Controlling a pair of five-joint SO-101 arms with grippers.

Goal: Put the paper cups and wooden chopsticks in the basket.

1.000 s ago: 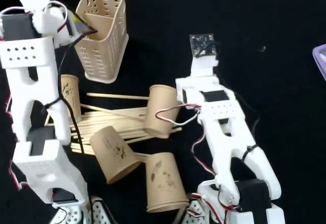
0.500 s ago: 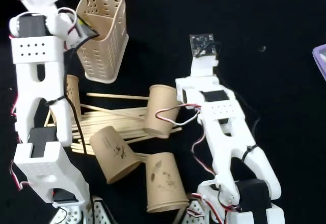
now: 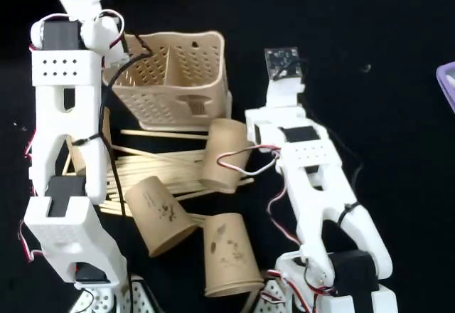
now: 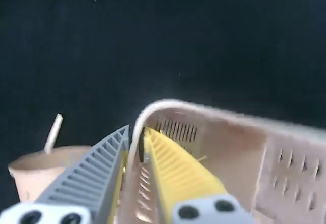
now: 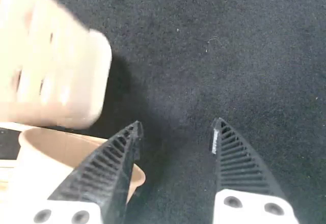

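Note:
The beige slotted basket [image 3: 178, 82] stands with its opening up at the back of the table, just behind the pile. My left gripper [image 3: 126, 45] is shut on its left rim: in the left wrist view the gripper [image 4: 136, 130] has the grey finger outside the basket [image 4: 229, 147] wall and the yellow finger inside. Wooden chopsticks [image 3: 153, 171] lie in a heap with three paper cups on their sides: one [image 3: 226, 155] by the right arm, one [image 3: 160, 215], one [image 3: 229, 255]. My right gripper [image 5: 175, 130] hangs open over black cloth beside a cup [image 5: 61, 155].
Another cup [image 4: 46, 168] with a chopstick [image 4: 53, 132] behind it lies partly hidden under the left arm. A purple object [image 3: 448, 82] pokes in at the right edge. The right arm [image 3: 306, 163] stretches along the pile's right side.
The basket has swung from end-on to broadside, ending lower and further right. My left gripper moved slightly down with it. The right arm, cups and chopsticks have not moved.

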